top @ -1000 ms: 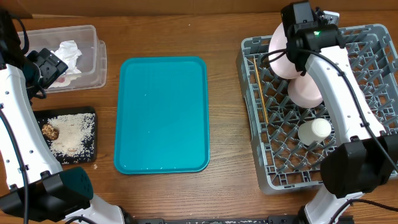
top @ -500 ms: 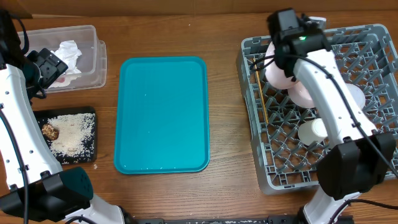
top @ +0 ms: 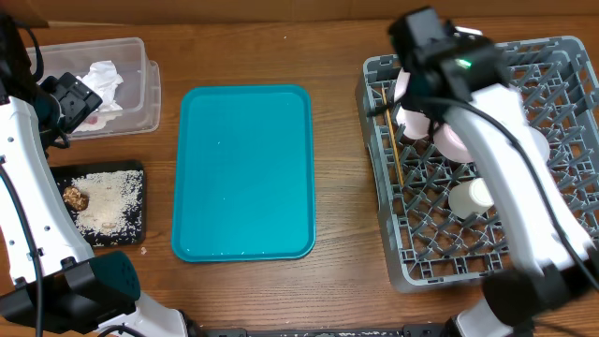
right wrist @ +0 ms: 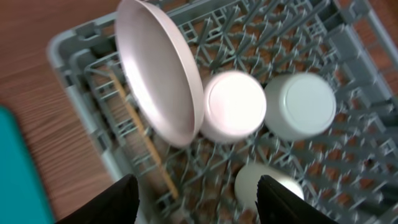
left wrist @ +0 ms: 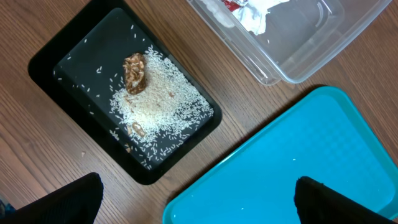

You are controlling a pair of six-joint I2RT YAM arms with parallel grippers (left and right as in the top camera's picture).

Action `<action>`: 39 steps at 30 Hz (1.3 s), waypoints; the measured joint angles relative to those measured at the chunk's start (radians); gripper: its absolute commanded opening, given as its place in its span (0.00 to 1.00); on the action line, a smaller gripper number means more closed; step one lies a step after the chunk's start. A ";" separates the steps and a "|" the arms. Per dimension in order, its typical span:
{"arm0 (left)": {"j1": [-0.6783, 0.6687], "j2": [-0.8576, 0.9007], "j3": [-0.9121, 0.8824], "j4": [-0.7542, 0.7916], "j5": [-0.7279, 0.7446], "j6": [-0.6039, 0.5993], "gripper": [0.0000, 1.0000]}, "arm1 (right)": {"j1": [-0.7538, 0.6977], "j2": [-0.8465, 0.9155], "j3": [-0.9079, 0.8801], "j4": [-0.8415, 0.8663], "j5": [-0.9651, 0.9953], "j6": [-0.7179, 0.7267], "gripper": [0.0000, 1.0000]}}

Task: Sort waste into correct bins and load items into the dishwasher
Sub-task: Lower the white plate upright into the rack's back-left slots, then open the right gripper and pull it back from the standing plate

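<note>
Right end effector (right wrist: 198, 184) hangs over the grey dish rack (right wrist: 69, 51) with its fingers (right wrist: 121, 202) spread apart and nothing between them, so we read it as open and gripping nothing. Below it the pale pink plate (right wrist: 158, 74) stands tilted on its rim among the pegs near the rack's far left corner. The thin wooden stick (right wrist: 140, 142) lies along the rack's left wall. Just beside the plate sits the pink bowl (right wrist: 233, 106), next to the white bowl (right wrist: 300, 106), with the small whitish cup (right wrist: 252, 179) toward the near edge. The rack sits by the right edge of the table (top: 337, 56).

Our left end effector (left wrist: 199, 186) is wide open and empty above the table's left side. The clear tub (left wrist: 311, 46) in the far left corner holds crumpled white tissue (left wrist: 261, 14) and a red-and-white wrapper (left wrist: 235, 3). The black tray (left wrist: 56, 56) by the left edge holds pale crumbs (left wrist: 158, 109) and a brown lump (left wrist: 135, 71). The teal tray (left wrist: 298, 155) lies mid-table
</note>
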 measured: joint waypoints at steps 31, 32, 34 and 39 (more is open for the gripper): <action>0.000 0.000 0.000 0.000 0.000 0.000 1.00 | 0.193 -0.433 -0.416 -0.159 -0.245 0.117 1.00; 0.000 0.000 0.000 0.000 0.000 0.000 1.00 | 0.193 -0.433 -0.416 -0.159 -0.245 0.114 1.00; 0.000 0.000 0.000 0.000 0.000 0.000 1.00 | 0.193 -0.433 -0.416 -0.160 -0.245 0.111 1.00; 0.000 0.000 0.000 0.000 0.000 0.000 1.00 | 0.193 -0.433 -0.416 -0.157 -0.245 0.107 1.00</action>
